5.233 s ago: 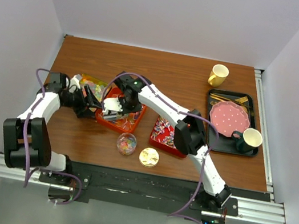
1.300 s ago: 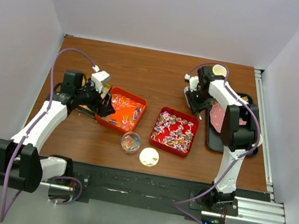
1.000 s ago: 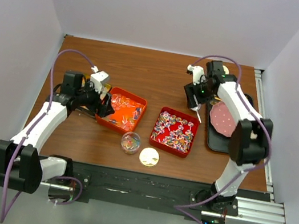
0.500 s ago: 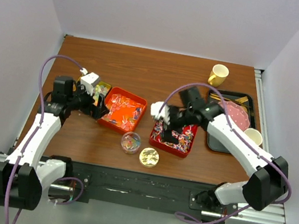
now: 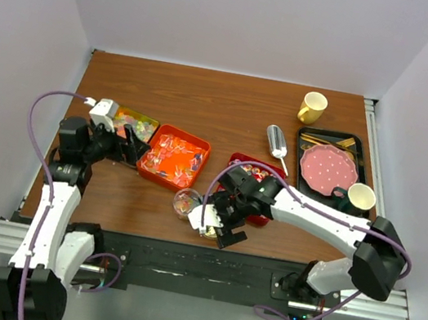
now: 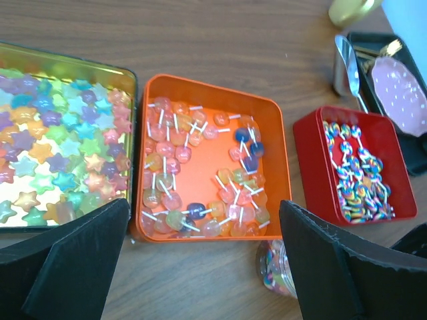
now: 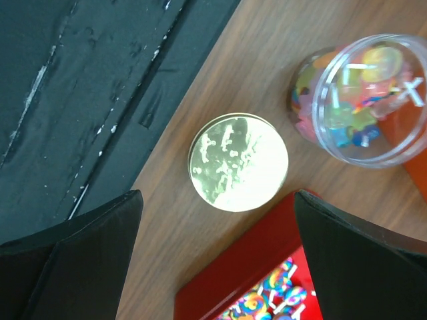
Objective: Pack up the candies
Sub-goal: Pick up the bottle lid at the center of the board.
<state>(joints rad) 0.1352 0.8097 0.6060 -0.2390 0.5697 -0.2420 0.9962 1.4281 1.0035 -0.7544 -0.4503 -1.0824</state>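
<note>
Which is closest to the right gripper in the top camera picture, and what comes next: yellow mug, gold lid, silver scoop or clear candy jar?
1. The gold lid: right under the right gripper, by the near table edge.
2. The clear candy jar: just to its left.
3. The silver scoop: farther back, mid-table.
4. The yellow mug: farthest, back right.

Containers holding sweets: four. One gold tin (image 6: 67, 65), one orange box (image 6: 213, 157), one red box (image 6: 310, 153), one clear round jar (image 7: 360, 100). Candies (image 6: 47, 127) come in three loose kinds (stars, clear-wrapped, swirled), each far too many to count. Round gold lid (image 7: 238, 162): one. Metal scoop (image 5: 276, 142): one. Cups: two, being one yellow mug (image 5: 312, 108) and one dark cup (image 5: 356, 198). Black tray (image 5: 306, 203): one. Pink dotted plate (image 5: 328, 169): one. Gold cutlery (image 5: 325, 140): number unclear.
</note>
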